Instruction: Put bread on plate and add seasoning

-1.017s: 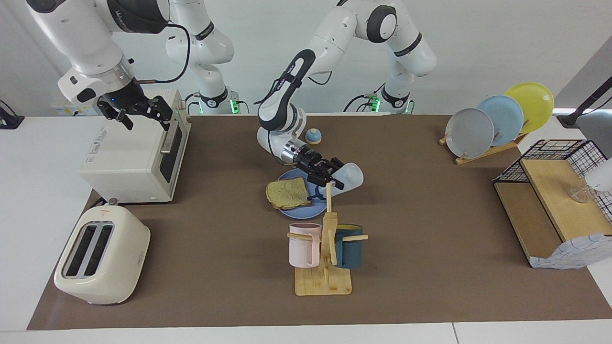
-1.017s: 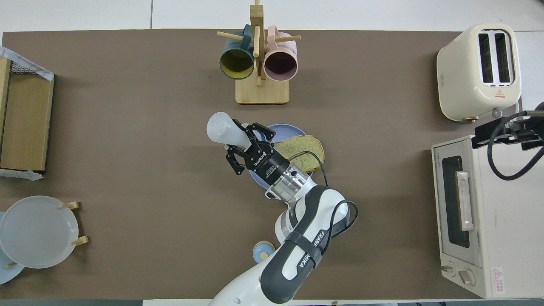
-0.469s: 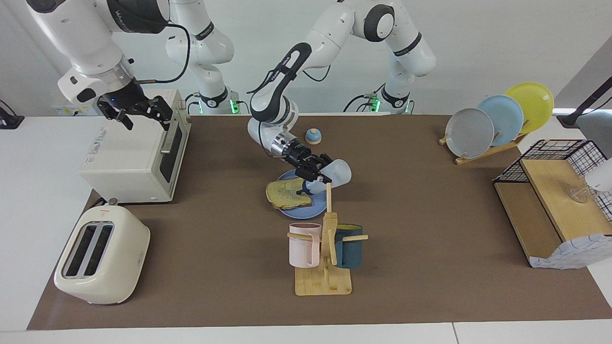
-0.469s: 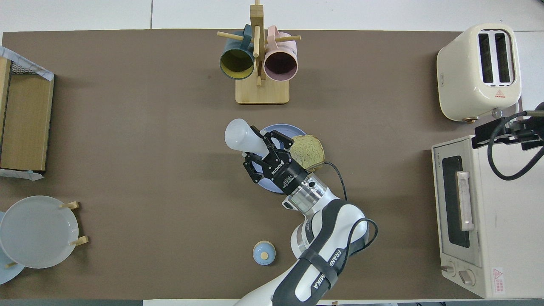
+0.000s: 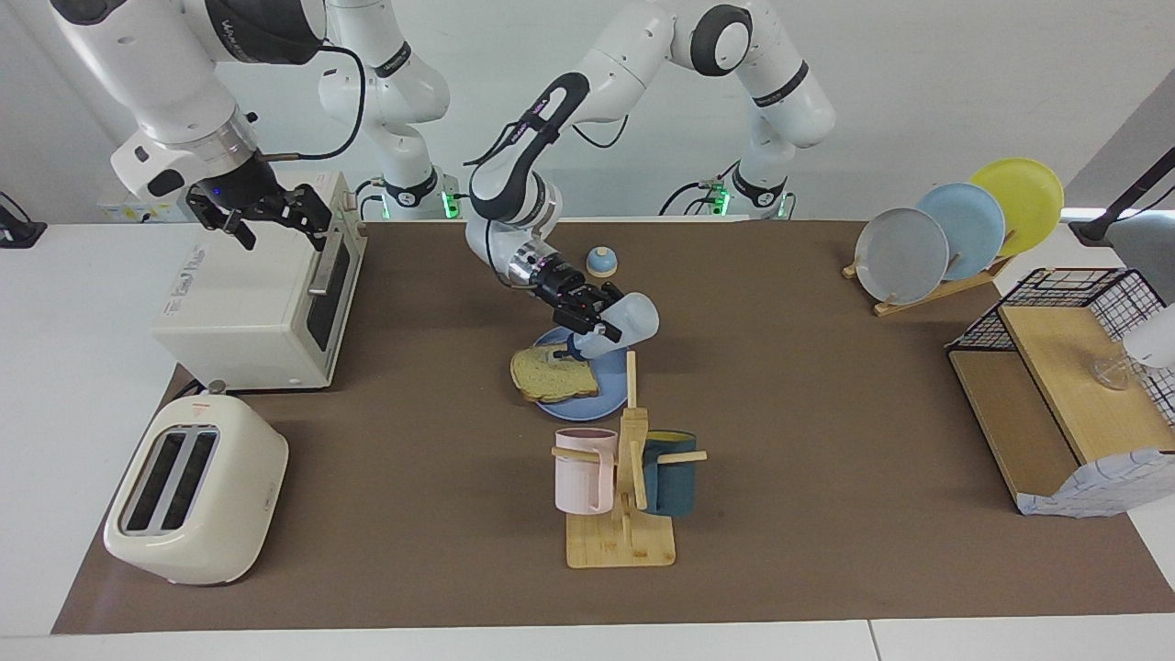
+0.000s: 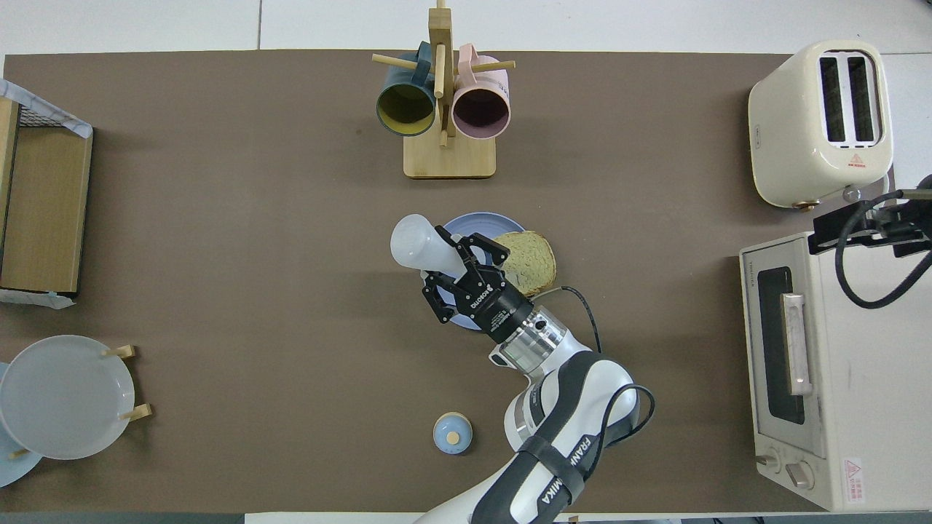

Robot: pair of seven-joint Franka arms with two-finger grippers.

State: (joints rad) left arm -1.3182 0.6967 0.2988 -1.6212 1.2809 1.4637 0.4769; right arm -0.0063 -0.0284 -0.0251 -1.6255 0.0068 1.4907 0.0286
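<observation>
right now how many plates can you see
4. The medium-blue plate lies mid-table under the bread. The grey plate, light-blue plate and yellow plate stand in the wooden rack toward the left arm's end. None seems hidden.

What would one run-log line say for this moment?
left pincer: shut on seasoning, tilted over bread | bread: on plate | right pincer: waiting over oven
</observation>
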